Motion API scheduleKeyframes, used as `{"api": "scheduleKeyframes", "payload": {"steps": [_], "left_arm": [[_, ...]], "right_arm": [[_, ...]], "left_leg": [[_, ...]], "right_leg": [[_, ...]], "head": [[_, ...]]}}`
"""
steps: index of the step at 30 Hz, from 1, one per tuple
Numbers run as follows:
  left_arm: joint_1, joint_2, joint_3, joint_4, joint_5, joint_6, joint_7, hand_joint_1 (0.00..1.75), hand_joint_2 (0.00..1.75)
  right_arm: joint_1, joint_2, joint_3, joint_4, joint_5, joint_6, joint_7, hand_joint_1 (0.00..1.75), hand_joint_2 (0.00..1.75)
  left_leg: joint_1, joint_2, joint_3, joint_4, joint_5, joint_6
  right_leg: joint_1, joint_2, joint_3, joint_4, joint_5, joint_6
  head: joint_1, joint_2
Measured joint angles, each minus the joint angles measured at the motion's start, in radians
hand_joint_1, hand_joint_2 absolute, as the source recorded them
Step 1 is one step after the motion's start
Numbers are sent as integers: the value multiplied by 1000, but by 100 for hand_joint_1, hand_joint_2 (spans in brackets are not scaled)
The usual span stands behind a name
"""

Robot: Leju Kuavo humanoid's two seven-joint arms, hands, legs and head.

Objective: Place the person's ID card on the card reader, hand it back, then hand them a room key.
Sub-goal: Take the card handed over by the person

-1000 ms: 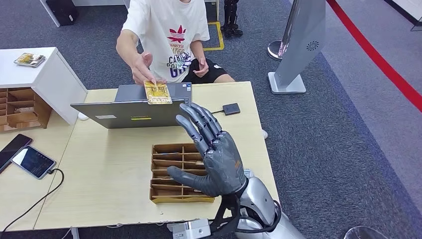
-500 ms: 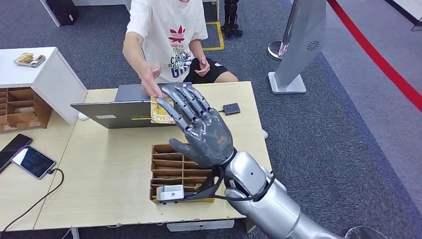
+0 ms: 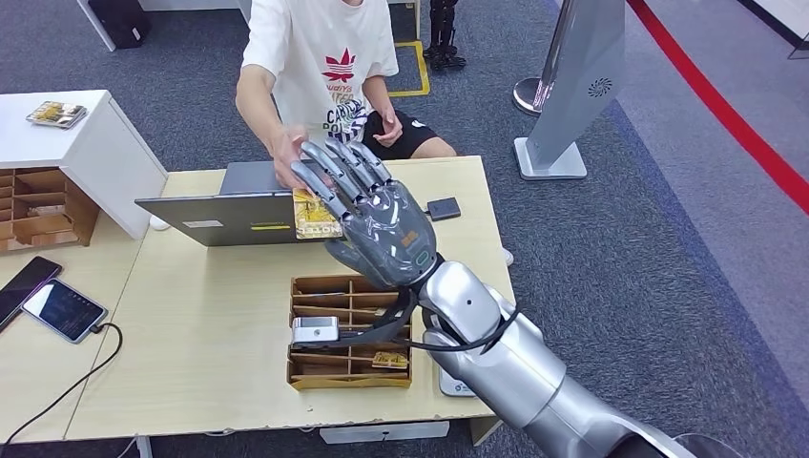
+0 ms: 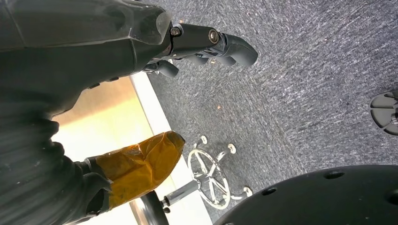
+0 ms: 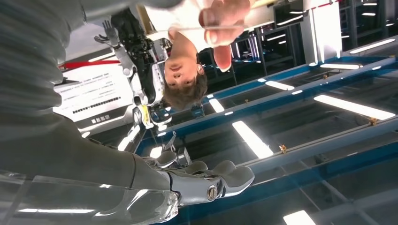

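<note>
The right hand [image 3: 377, 224] is raised over the desk with its fingers spread and nothing in its grasp, the fingertips reaching toward the person's hand [image 3: 289, 157]. Just beside and partly behind those fingers, the yellow ID card [image 3: 313, 215] hangs from the person's hand against the laptop [image 3: 229, 205]. Below the wrist sits the wooden card tray [image 3: 324, 329].

- The card [image 3: 314, 216] was yellow with a printed pattern.
- The hand [image 3: 374, 227] was dark grey.
- The table [image 3: 205, 324] was pale wood.
- The laptop [image 3: 234, 214] was grey.
</note>
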Motion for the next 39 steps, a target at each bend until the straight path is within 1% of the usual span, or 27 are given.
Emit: {"api": "scheduleKeyframes", "payload": {"steps": [1, 2, 7, 20, 31, 39], "left_arm": [[0, 0, 0, 0, 0, 0, 0, 0, 175], [0, 0, 0, 0, -1, 0, 0, 0, 175], [0, 0, 0, 0, 0, -1, 0, 0, 175], [0, 0, 0, 0, 10, -3, 0, 0, 175], [0, 0, 0, 0, 17, -2, 0, 0, 175], [0, -2, 0, 0, 26, 0, 0, 0, 175]], "right_arm": [[-5, 3, 0, 3, 1, 4, 2, 172, 175], [-8, 6, 0, 6, 0, 8, 4, 175, 175], [-10, 18, 0, 12, -6, 21, 8, 175, 175], [-10, 27, -8, 17, -33, 33, 11, 175, 175], [-6, 28, -11, 23, -40, 38, 11, 175, 175], [13, 29, -30, 23, -74, 43, 9, 175, 175]], "left_leg": [[0, 0, 0, 0, 0, 0], [0, 0, 0, 0, 0, 0], [0, 0, 0, 0, 0, 0], [0, 0, 0, 0, 0, 0], [0, 0, 0, 0, 0, 0], [0, 0, 0, 0, 0, 0]], "right_leg": [[0, 0, 0, 0, 0, 0], [0, 0, 0, 0, 0, 0], [0, 0, 0, 0, 0, 0], [0, 0, 0, 0, 0, 0], [0, 0, 0, 0, 0, 0], [0, 0, 0, 0, 0, 0]], "head": [[0, 0], [0, 0], [0, 0], [0, 0], [0, 0], [0, 0]]}}
